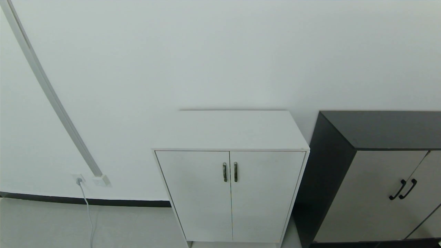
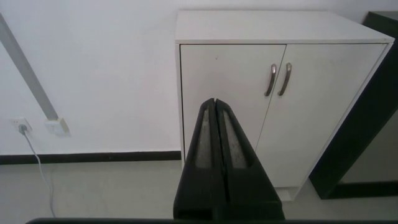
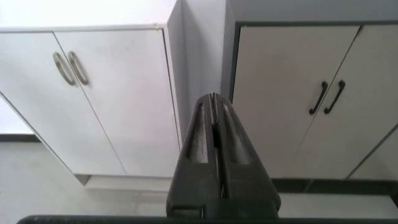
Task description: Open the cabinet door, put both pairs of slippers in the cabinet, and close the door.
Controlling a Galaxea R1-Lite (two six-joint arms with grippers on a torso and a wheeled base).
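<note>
Cabinet upright, shut, handles vertical

The white cabinet stands upright against the wall, both doors shut. Two vertical metal handles sit side by side at the centre seam, near the top.

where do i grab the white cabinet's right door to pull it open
Grip the vertical bar handle on the right door, by the centre seam. Come straight from the front and close across the bar sideways: it stands off the panel, and its place suggests hinges on the outer edge.
</note>
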